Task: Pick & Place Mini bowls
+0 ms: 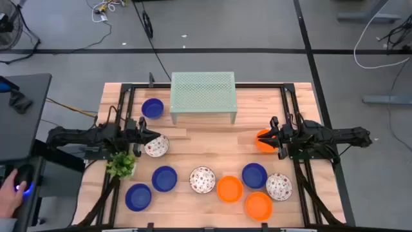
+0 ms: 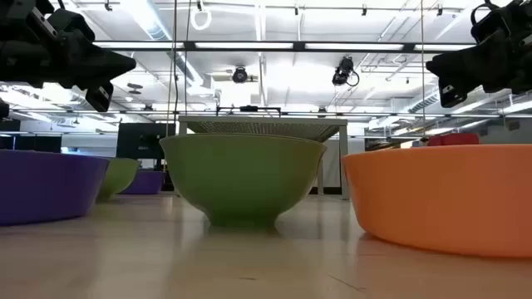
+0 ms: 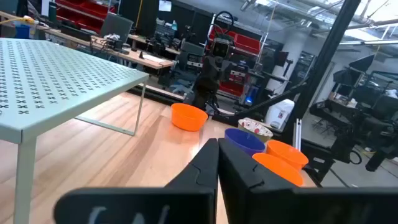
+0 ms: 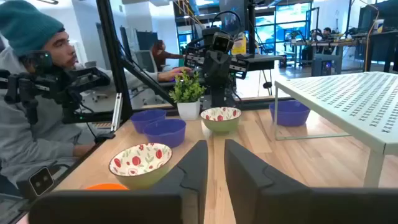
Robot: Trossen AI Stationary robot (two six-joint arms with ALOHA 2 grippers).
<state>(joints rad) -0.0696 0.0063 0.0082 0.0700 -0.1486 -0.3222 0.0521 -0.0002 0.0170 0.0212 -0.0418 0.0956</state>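
Observation:
Several mini bowls stand on their bases on the wooden table: a blue one [image 1: 152, 108] by the mesh stand, a speckled one [image 1: 156, 146] at the left, an orange one [image 1: 262, 140] at the right, and a front row of blue [image 1: 164, 178], speckled [image 1: 202, 180] and orange [image 1: 229, 189] bowls. My left gripper [image 1: 149, 133] hangs shut above the table, its fingertips over the speckled bowl's far rim. My right gripper [image 1: 273, 138] hangs over the orange bowl's right rim, its fingers [image 4: 198, 163] a narrow gap apart with nothing between them. In the low view both grippers are well above the bowls.
A pale green mesh stand [image 1: 203, 95] takes up the far middle of the table. A small potted plant [image 1: 121, 165] stands near the left arm. A person sits off the table's left edge, a hand [image 1: 8, 196] on a mouse. Bare wood lies between the stand and the front row.

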